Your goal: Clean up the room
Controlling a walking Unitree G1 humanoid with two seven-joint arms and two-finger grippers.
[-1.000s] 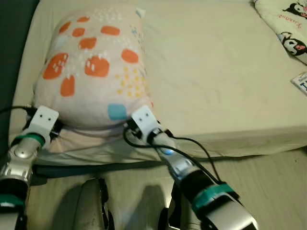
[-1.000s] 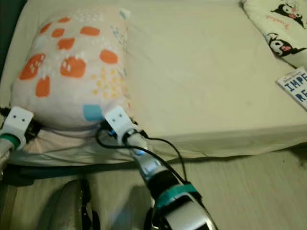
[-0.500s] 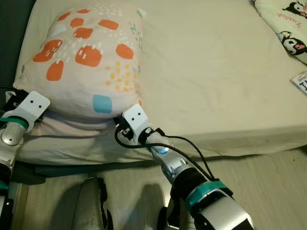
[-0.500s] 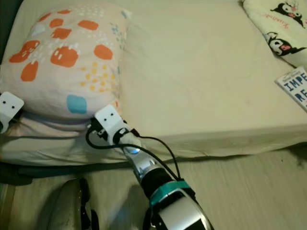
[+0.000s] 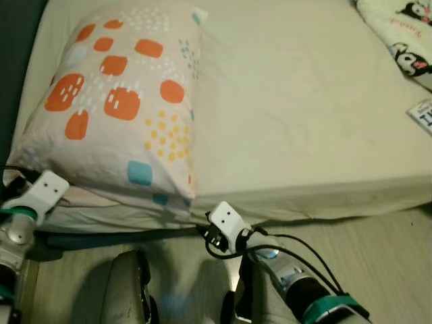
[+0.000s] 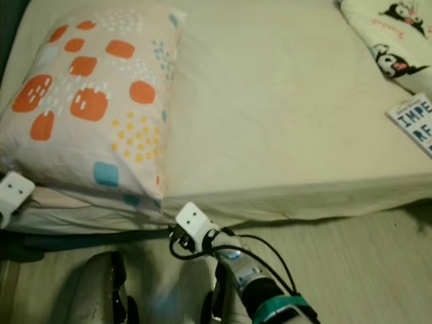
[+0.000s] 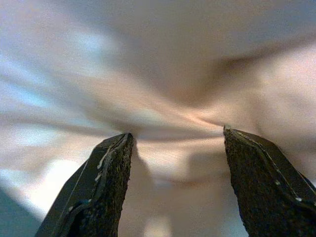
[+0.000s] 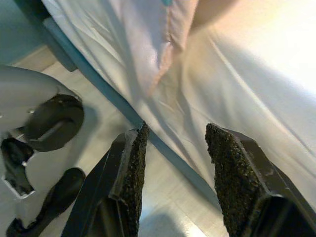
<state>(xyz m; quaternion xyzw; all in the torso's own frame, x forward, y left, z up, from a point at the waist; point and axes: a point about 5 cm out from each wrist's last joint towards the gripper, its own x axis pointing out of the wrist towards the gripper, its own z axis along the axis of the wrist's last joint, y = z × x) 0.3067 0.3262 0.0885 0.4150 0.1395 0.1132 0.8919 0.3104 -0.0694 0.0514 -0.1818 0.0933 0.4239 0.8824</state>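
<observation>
A pale pillow (image 5: 121, 115) with orange patches lies flat at the left end of the bed (image 5: 304, 101), its near edge hanging a little over the mattress side. My left gripper (image 7: 176, 136) is at the pillow's near left corner, open, with pale pillow fabric close ahead between its fingers (image 7: 101, 187). Its white wrist block (image 5: 46, 190) shows at the lower left. My right gripper (image 8: 177, 128) is open and holds nothing. It hangs below the mattress edge, off the pillow, by the white wrist block (image 5: 223, 221). The pillow corner (image 8: 165, 44) and sheet lie ahead of it.
A cartoon-print blanket (image 5: 398, 34) lies at the bed's far right, and a book with blue letters (image 6: 413, 125) rests near the right edge. Wooden floor (image 5: 378, 256) runs along the bed. A dark bed base (image 5: 101, 236) and my own feet (image 5: 128, 290) are below.
The pillow, earlier propped between both grippers, now lies flat on the bed. My right gripper has drawn back and down off the mattress edge. The left one has dropped to the pillow's corner.
</observation>
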